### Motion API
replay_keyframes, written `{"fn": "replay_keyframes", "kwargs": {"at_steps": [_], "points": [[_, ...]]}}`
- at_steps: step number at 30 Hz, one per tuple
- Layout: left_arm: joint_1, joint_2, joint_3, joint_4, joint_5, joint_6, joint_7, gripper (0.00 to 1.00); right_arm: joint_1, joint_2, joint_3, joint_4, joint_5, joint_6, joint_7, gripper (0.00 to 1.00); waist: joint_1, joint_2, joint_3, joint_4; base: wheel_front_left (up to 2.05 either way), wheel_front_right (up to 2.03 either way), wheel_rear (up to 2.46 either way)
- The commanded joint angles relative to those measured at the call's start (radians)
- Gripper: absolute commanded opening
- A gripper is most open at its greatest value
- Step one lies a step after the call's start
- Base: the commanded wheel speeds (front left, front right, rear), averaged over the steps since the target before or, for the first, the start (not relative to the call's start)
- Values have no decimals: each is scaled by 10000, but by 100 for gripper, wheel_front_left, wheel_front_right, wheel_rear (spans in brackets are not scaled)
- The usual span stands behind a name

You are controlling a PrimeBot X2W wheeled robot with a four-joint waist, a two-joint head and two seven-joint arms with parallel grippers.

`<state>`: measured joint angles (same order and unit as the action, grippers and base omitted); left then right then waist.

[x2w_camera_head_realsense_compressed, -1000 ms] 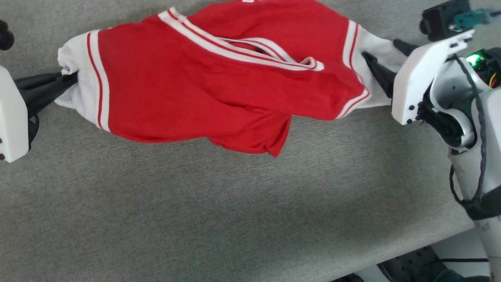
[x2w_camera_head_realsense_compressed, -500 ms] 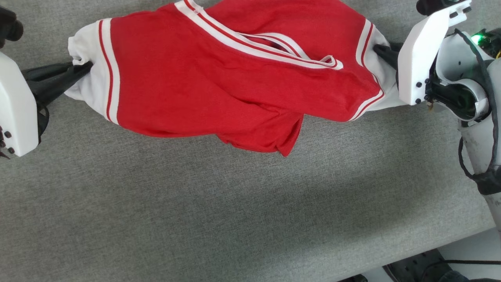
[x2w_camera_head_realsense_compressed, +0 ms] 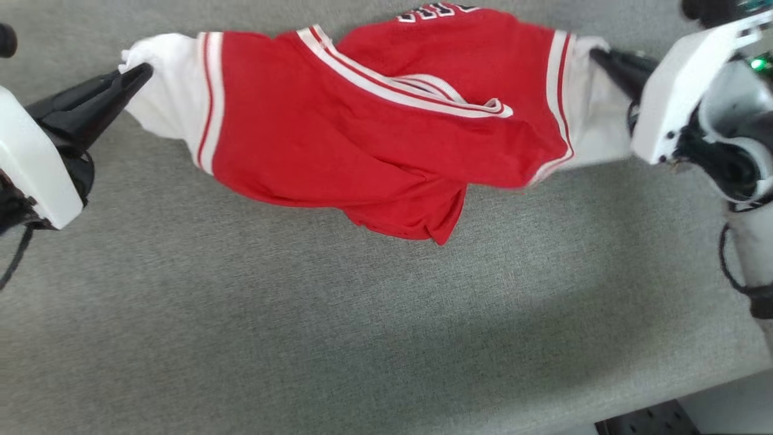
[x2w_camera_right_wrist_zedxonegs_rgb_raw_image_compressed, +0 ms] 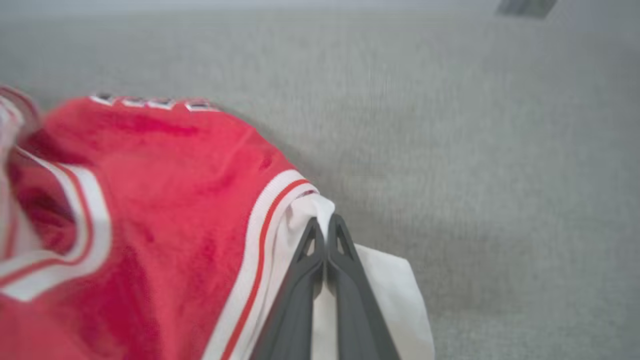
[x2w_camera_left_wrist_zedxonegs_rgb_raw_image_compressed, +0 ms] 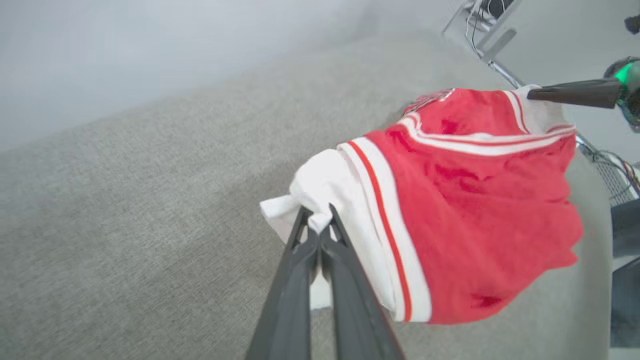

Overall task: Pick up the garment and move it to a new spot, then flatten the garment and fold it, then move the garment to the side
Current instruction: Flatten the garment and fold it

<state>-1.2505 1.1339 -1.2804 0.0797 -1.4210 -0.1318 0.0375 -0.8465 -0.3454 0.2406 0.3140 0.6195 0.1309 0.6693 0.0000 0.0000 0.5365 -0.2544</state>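
Pinched shut now where it was gaping a second ago, the right gripper (x2w_camera_head_realsense_compressed: 596, 54) is gripping one white sleeve (x2w_camera_head_realsense_compressed: 595, 124) while the left gripper (x2w_camera_head_realsense_compressed: 144, 69) is clamping the other, so the garment (x2w_camera_head_realsense_compressed: 362, 145) is hanging stretched between them over the grey surface (x2w_camera_head_realsense_compressed: 302, 338), seemingly for carrying elsewhere.

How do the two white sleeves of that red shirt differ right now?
The left sleeve is bunched into a point; the right sleeve hangs as a flatter flap. The left tool pinches the left sleeve at its outer end; the right tool pinches the right sleeve close beside its striped trim. Both sleeves are white with red-striped trim, each held by a shut tool.
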Motion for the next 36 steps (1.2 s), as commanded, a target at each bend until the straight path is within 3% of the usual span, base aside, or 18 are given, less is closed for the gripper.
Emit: {"fn": "replay_keyframes", "kwargs": {"at_steps": [1, 7, 11, 21, 25, 31, 36], "points": [[216, -79, 19, 24, -175, 23, -509, 0, 232, -157, -235, -258, 135, -3, -294, 0, 0, 0, -414, 233, 0, 0, 0], [406, -374, 490, -43, -1095, 23, -2393, 0, -78, -398, -1365, -946, 5, -3, -1108, 0, 0, 0, -817, 777, 0, 0, 0], [367, -599, 1255, -152, -1608, 23, -2894, 0, -579, -200, -2103, -851, -593, -3, -1447, 0, 0, 0, -841, 1171, 0, 0, 0], [-343, -1538, 2908, 1652, -1813, 23, -3025, 0, -3383, 1489, -3377, 970, -2838, -1, -2588, 0, 0, 0, -382, 1642, 0, 0, 0], [-1608, -2205, 3557, 2930, -1645, 22, -3030, 0, -5253, 2204, -3885, 2011, -4047, -3, -3675, 0, 0, 0, -143, 1700, 0, 0, 0], [-3365, -2964, 5180, 4170, -1516, 23, -3039, 0, -7612, 2697, -5070, 3351, -5542, -3, -5545, 0, 0, 0, -238, 1761, 0, 0, 0], [-3081, -2989, 5277, 3885, -1850, 22, -2485, 0, -8176, 2846, -5357, 4569, -6112, -3, -5834, 0, 0, 0, -573, 1764, 0, 0, 0]]}}
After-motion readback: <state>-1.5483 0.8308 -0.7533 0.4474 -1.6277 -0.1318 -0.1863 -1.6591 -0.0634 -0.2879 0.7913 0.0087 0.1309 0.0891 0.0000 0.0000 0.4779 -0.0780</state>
